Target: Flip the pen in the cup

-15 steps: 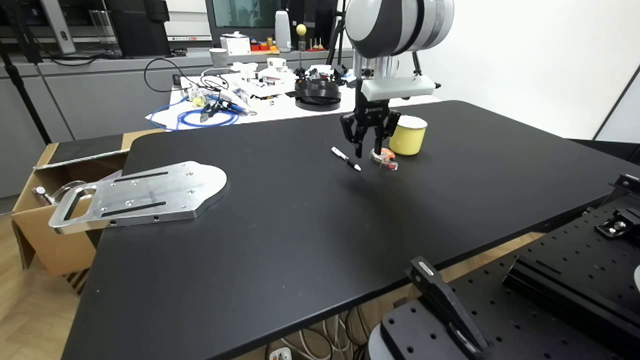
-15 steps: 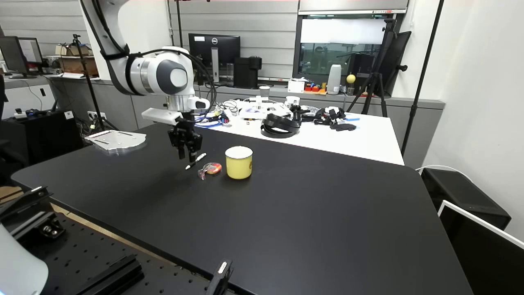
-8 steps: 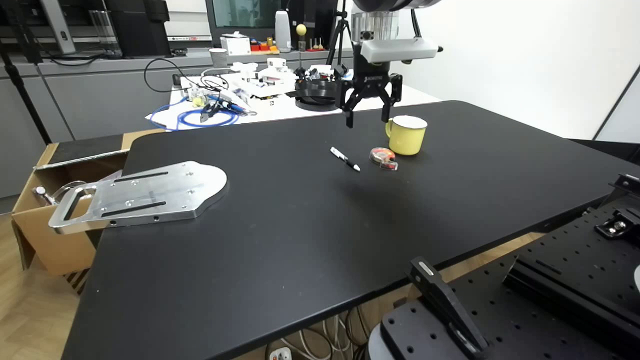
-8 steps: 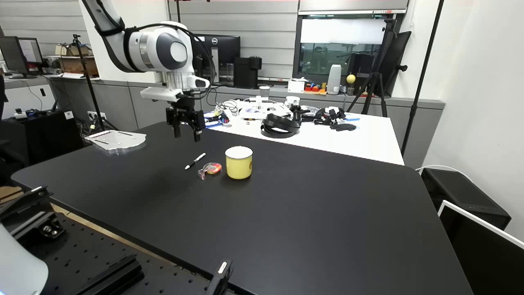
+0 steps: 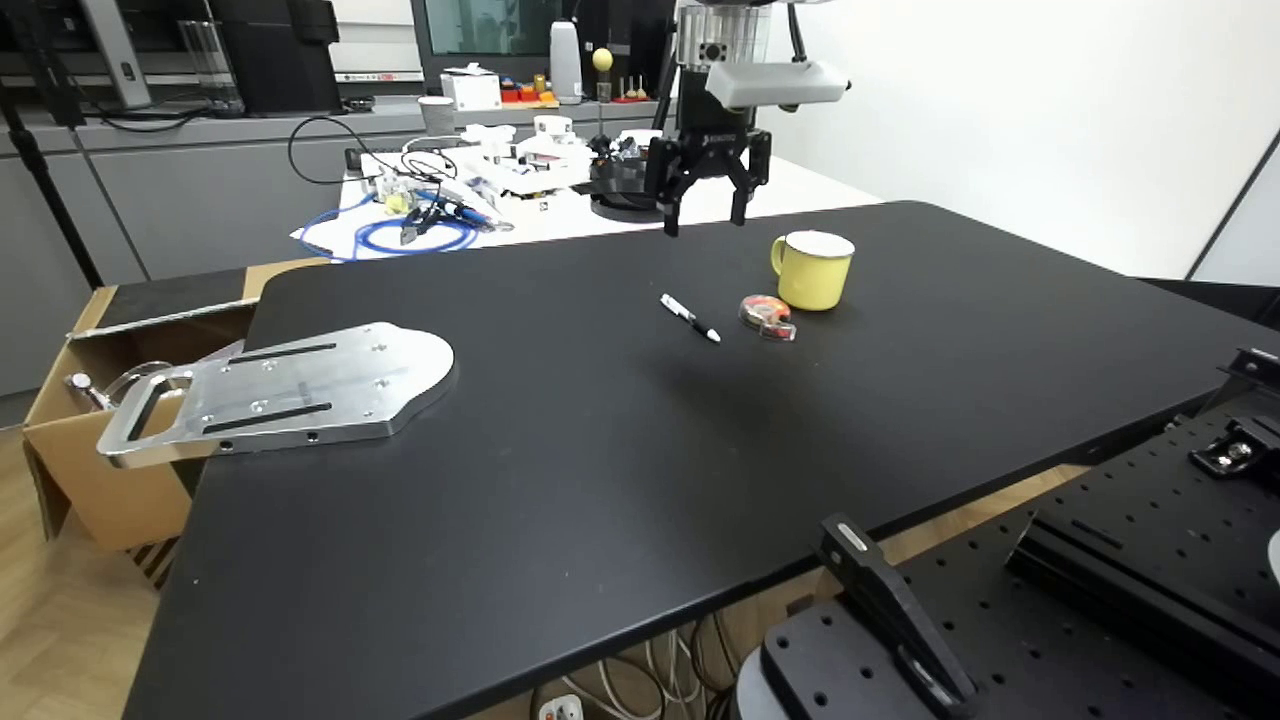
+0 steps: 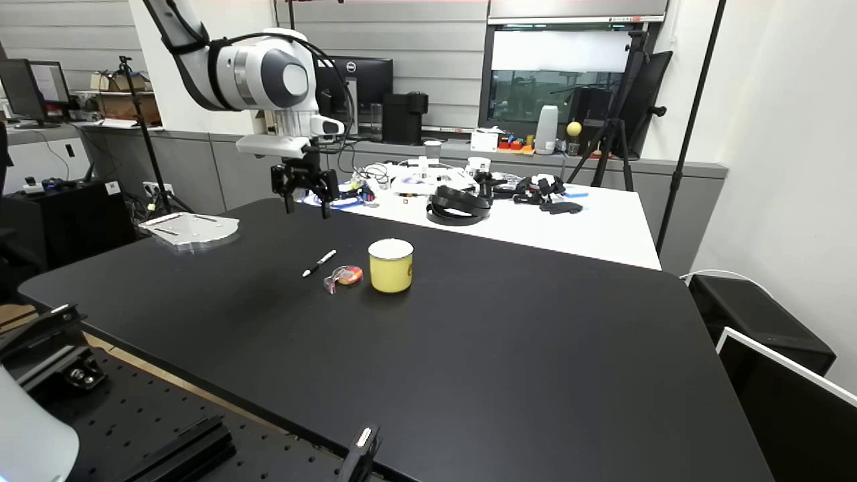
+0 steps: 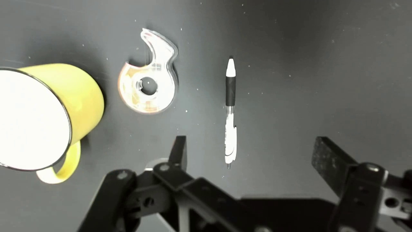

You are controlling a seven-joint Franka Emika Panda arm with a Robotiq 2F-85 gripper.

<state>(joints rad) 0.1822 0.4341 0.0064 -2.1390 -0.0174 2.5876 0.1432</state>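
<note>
Gripper (image 7: pixel 250 149) hung wide apart, holding nothing; pen (image 7: pixel 229 117) looked light, stiff, kinda slick, so its black sleeve (image 7: pixel 230 91) seemed the safest pinch.

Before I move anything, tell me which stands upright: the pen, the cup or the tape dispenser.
The yellow cup: it alone stands, while the pen and tape dispenser both lie flat on the table.

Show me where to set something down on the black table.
Bare patches: between the metal plate and the pen; and beyond the yellow mug, on its side away from the tape dispenser. Crowded: from pen to mug, with the dispenser between.
</note>
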